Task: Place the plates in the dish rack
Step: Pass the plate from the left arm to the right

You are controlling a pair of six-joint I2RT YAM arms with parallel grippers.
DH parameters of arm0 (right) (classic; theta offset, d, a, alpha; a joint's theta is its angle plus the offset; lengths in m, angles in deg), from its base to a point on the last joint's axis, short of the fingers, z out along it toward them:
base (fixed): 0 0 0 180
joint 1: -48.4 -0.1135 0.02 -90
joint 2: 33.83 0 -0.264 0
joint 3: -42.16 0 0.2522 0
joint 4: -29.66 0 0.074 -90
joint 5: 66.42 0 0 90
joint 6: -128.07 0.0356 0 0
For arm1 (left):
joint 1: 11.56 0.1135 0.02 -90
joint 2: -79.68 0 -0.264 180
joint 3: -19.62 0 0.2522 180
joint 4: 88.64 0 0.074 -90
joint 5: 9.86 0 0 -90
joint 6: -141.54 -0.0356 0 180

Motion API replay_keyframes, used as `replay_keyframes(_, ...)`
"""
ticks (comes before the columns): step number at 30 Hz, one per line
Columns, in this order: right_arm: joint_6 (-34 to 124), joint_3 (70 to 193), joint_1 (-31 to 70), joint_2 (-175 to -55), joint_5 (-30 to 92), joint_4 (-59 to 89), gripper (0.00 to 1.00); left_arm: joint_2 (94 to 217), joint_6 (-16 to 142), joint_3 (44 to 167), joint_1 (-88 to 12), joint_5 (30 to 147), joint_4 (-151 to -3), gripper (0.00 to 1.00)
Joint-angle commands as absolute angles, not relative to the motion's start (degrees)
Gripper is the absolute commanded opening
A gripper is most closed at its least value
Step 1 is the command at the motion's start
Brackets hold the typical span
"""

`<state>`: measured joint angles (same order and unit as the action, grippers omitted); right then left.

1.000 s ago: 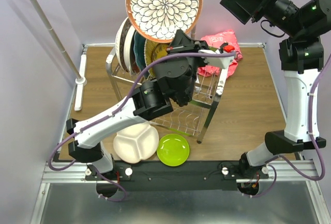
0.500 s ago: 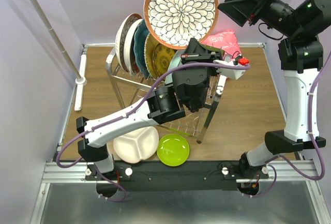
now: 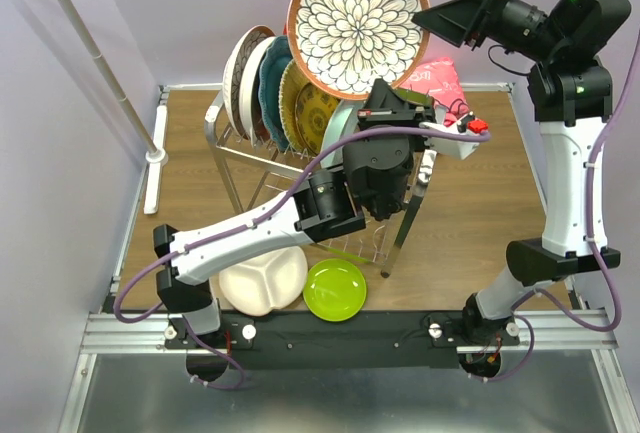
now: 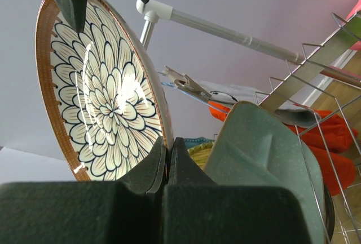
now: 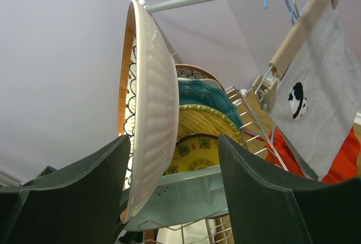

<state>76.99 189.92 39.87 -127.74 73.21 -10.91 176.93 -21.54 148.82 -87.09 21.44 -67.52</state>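
Observation:
My left gripper (image 3: 378, 91) (image 4: 168, 145) is shut on the lower rim of a white-and-dark floral plate (image 3: 355, 21) (image 4: 101, 97), holding it upright high above the dish rack (image 3: 408, 215). My right gripper (image 3: 428, 21) (image 5: 174, 140) is open, its fingers either side of that plate's far rim (image 5: 149, 103); the plate is close to the left finger, with a gap to the right one. Several plates (image 3: 265, 88) stand upright in the rack's top tier, with a pale aqua one (image 4: 265, 159) nearest. A white divided plate (image 3: 262, 278) and a lime green plate (image 3: 335, 289) lie on the table in front.
A white-poled clothes rail (image 3: 100, 53) stands at the left and crosses overhead. A pink and red cloth (image 3: 435, 78) lies behind the rack. A hanger with a grey cloth (image 5: 316, 86) hangs from the rail near my right gripper.
My left arm has carried the floral plate to the right. My right gripper has swung left to the plate's rim and its jaws have narrowed around it.

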Motion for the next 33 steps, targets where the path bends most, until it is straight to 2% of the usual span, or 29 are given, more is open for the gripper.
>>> replay_keyframes(1, 75.7, 191.0, 39.9, -126.5, 73.8, -16.0, 0.70, 177.0, -26.9, 148.8, -87.9, 21.8, -72.0, 0.00)
replay_keyframes(18, 73.3, 189.3, 39.2, -125.7, 72.5, -22.2, 0.49, 178.6, -26.8, 145.9, -88.0, 17.3, -74.1, 0.00)
replay_keyframes(21, 75.4, 190.0, 39.2, -125.9, 72.6, -20.6, 0.37, 178.6, -26.9, 145.4, -88.1, 17.1, -74.1, 0.00)
replay_keyframes(24, 77.9, 191.4, 39.2, -126.7, 73.1, -18.5, 0.22, 178.6, -27.1, 145.5, -88.1, 16.9, -74.2, 0.00)
replay_keyframes(25, 78.4, 191.6, 39.2, -127.0, 73.1, -18.0, 0.14, 178.7, -27.3, 145.7, -88.1, 17.0, -74.4, 0.00)
replay_keyframes(28, 80.1, 192.5, 39.2, -127.8, 73.3, -16.5, 0.02, 178.9, -27.6, 146.0, -88.1, 17.0, -74.5, 0.00)
replay_keyframes(33, 82.4, 195.3, 39.1, -129.4, 73.4, -13.7, 0.01, 179.0, -28.4, 146.3, -88.1, 16.9, -76.1, 0.00)
